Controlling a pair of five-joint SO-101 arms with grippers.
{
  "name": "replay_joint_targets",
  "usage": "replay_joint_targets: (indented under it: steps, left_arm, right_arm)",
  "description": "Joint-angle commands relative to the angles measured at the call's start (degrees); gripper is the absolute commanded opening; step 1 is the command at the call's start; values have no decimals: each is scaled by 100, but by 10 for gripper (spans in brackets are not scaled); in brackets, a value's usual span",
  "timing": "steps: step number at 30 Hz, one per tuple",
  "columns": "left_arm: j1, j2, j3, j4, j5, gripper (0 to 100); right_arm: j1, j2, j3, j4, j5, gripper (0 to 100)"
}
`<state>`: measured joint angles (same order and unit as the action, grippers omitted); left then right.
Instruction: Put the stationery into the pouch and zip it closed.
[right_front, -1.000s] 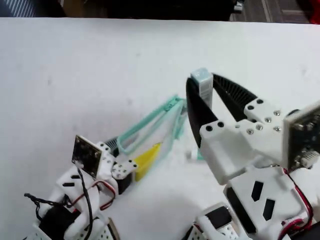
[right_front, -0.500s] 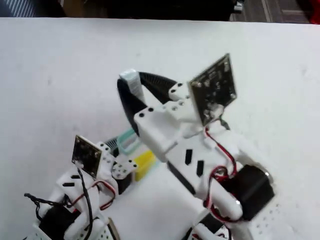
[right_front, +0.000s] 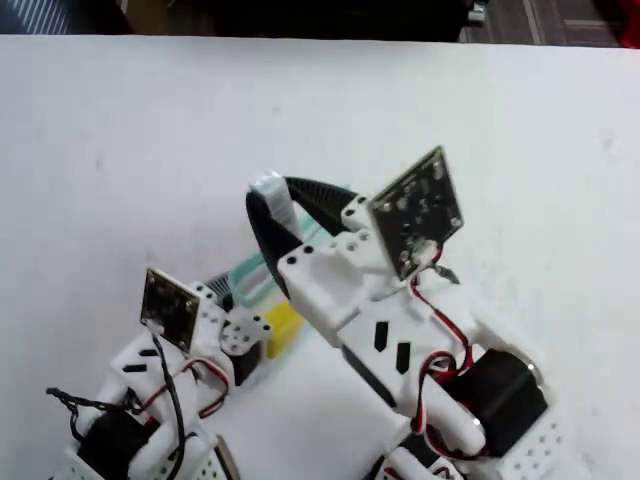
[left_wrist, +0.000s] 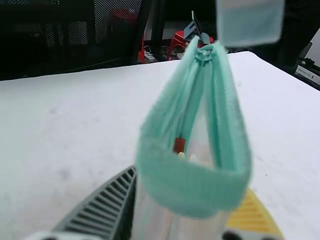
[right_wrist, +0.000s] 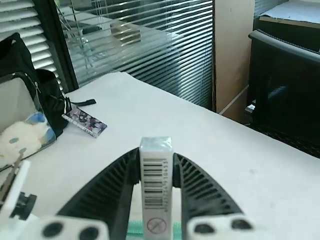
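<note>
The mint-green pouch (left_wrist: 192, 165) stands with its mouth open, and inside it shows a pencil-like tip. My left gripper (left_wrist: 185, 212) is shut on the pouch's near end, between a grey finger and a yellow pad (left_wrist: 250, 217). From above, the pouch (right_front: 250, 275) lies partly hidden under the right arm, with the left gripper (right_front: 255, 302) at its end. My right gripper (right_front: 268, 200) is shut on a white eraser (right_front: 266, 186) with a barcode sleeve. The eraser (right_wrist: 156, 180) sits upright between the black fingers (right_wrist: 197, 185) and hangs just above the pouch's far end as a blurred block (left_wrist: 248, 20).
The white table (right_front: 120, 120) runs open to the left and far side. In the right wrist view a black bag (right_wrist: 30, 90), a small patterned tag (right_wrist: 84, 120) and a soft toy (right_wrist: 20, 137) lie near the table's edge, with window blinds beyond.
The right arm has swung left with the eraser, from beside the pouch to over it, and dipped slightly in the last half second. The left arm keeps holding the pouch.
</note>
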<state>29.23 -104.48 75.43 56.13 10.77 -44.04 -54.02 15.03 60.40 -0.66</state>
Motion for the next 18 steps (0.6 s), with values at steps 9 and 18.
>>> replay_joint_targets:
  steps: [9, 18]
  left_arm:
    - [-31, 22, -202, -18, 53, 226]
    - [-31, 22, -202, -18, 53, 226]
  right_arm:
    - [-22, -119, 826, -681, 132, 16]
    - [-198, -119, 1099, -681, 141, 17]
